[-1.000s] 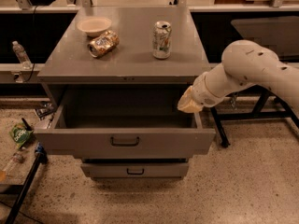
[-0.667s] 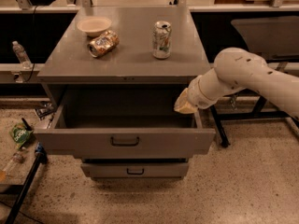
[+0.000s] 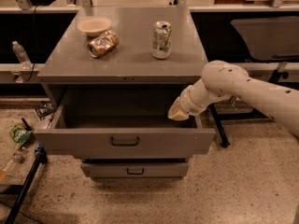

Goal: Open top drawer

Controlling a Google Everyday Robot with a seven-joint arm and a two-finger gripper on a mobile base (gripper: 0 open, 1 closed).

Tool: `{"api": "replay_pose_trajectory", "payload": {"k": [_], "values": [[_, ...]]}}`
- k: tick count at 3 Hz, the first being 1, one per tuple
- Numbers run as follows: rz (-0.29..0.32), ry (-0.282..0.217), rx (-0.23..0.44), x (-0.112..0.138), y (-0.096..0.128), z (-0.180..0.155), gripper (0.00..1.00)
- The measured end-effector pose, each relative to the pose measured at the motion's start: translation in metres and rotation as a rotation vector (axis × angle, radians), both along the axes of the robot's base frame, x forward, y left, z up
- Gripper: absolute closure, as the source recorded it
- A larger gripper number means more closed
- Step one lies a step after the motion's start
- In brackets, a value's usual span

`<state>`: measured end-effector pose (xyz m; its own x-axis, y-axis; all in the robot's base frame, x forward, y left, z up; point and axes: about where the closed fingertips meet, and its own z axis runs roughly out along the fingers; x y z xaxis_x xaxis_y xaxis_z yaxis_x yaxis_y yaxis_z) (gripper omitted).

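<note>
The top drawer (image 3: 70, 141) is the widest grey metal drawer, pulled well out from under the grey cabinet top (image 3: 126, 62). Its deep box shows nothing inside. A small dark bar handle (image 3: 124, 141) sits mid-front. My gripper (image 3: 177, 113) is at the end of the white arm coming in from the right, down in the drawer's box, near its right wall and towards the front. It holds nothing that I can see.
A narrower lower drawer (image 3: 135, 170) sits shut below. On the cabinet top stand a pale bowl (image 3: 94, 25), a crushed can on its side (image 3: 103, 43) and an upright can (image 3: 162, 40). A plastic bottle (image 3: 20, 53) stands left; a green packet (image 3: 20, 134) lies on the floor.
My arm and gripper have moved left and down, into the right side of the drawer's box. The drawer stays pulled out as before.
</note>
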<state>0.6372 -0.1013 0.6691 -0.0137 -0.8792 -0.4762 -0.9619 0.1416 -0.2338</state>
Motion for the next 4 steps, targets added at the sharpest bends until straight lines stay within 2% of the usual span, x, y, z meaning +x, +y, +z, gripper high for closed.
{"api": "replay_pose_trajectory", "payload": {"k": [2, 4], "values": [[0.028, 0.148, 0.023, -0.014, 0.005, -0.029, 1.0], [0.073, 0.321, 0.065, -0.057, 0.014, -0.049, 1.0]]}}
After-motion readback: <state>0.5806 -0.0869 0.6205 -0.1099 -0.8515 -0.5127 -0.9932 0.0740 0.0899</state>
